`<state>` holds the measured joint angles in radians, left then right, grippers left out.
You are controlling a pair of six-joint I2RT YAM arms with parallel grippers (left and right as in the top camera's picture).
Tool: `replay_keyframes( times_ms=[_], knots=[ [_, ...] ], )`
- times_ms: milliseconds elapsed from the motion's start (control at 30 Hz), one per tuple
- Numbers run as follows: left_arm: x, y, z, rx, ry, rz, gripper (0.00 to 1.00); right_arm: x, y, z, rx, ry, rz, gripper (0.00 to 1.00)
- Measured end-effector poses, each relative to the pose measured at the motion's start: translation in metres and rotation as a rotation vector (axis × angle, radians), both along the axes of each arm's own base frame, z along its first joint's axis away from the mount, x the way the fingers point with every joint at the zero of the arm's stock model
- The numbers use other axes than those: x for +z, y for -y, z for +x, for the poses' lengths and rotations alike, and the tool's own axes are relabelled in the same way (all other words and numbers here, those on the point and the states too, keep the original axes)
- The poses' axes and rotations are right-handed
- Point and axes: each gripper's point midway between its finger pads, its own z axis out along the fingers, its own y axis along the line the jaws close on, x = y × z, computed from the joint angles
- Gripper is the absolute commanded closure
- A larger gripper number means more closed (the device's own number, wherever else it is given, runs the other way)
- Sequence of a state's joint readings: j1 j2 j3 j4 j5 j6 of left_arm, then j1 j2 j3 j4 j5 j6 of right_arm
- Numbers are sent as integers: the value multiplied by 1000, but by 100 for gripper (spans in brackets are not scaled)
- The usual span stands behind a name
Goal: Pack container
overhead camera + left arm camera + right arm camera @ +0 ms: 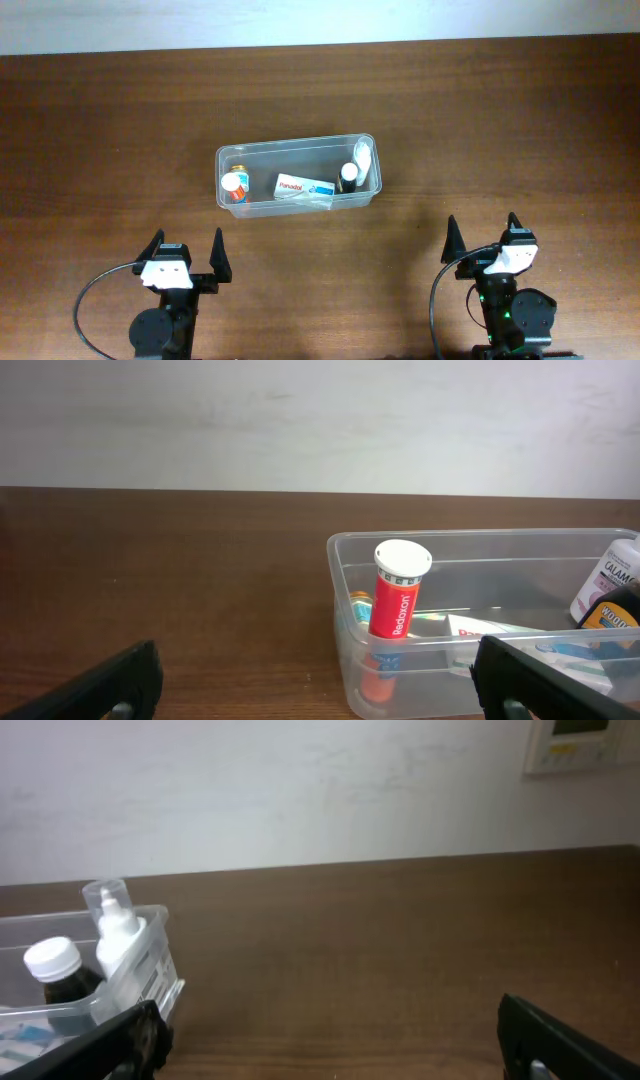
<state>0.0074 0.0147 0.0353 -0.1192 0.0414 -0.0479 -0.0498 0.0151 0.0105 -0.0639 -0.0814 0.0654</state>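
The clear plastic container sits at the middle of the brown table. Inside it lie a red tube with a white cap, a white and blue box, a dark bottle with a white cap and a white bottle. The left wrist view shows the red tube leaning in the container's near corner. My left gripper stands open near the front left, empty. My right gripper stands open at the front right, empty, with the container off to its left.
Bare brown table surrounds the container on all sides. A pale wall runs along the table's far edge. A wall panel shows at the upper right of the right wrist view.
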Motion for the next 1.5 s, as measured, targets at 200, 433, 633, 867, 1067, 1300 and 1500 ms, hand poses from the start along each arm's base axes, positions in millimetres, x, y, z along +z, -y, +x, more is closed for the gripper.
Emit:
replay_keyframes(
  times_ms=[200, 433, 633, 867, 1067, 1300, 1500],
  knots=[
    [0, 0, 0, 0, 0, 0, 1, 0, -5, 0, 31, 5, -61, 2],
    [0, 0, 0, 0, 0, 0, 1, 1, -6, 0, 39, 6, -75, 1],
    [0, 0, 0, 0, 0, 0, 1, 1, -6, 0, 41, 7, -82, 2],
    [0, 0, 0, 0, 0, 0, 1, 1, -6, 0, 43, 7, -86, 2],
    [0, 0, 0, 0, 0, 0, 1, 1, -6, 0, 43, 7, -89, 2],
    [0, 0, 0, 0, 0, 0, 1, 1, -6, 0, 43, 7, -89, 2],
    [0, 0, 0, 0, 0, 0, 1, 1, -6, 0, 43, 7, -90, 2]
  ],
)
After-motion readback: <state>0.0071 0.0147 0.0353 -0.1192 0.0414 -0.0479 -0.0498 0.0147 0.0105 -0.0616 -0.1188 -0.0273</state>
